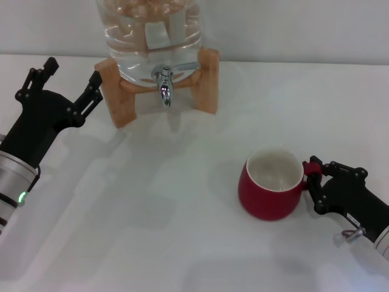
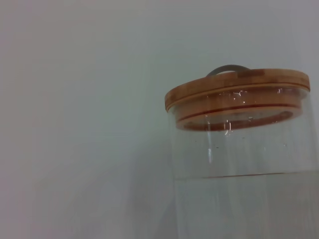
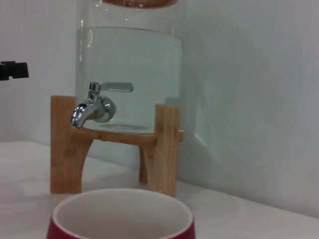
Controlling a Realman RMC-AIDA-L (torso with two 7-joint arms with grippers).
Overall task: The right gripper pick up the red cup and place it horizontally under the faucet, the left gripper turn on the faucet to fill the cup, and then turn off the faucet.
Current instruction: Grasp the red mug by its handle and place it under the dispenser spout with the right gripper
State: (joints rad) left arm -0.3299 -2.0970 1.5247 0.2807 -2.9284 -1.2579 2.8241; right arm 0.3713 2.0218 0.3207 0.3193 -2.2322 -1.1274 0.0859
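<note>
The red cup (image 1: 271, 190) stands upright on the white table at the right, white inside showing; its rim (image 3: 119, 215) fills the bottom of the right wrist view. My right gripper (image 1: 314, 187) is at the cup's right side, closing on its loop handle. The chrome faucet (image 1: 164, 83) points down from the clear water jar, its lever (image 3: 117, 87) lying level. It is well behind and to the left of the cup. My left gripper (image 1: 73, 71) hovers open just left of the wooden stand (image 1: 117, 100), one fingertip (image 3: 12, 70) showing in the right wrist view.
The water jar (image 2: 239, 169) carries a wooden lid (image 2: 237, 85) and holds water to a high level. The stand's legs (image 3: 160, 149) straddle the space under the faucet. White table (image 1: 152, 213) stretches between stand and cup; a pale wall rises behind.
</note>
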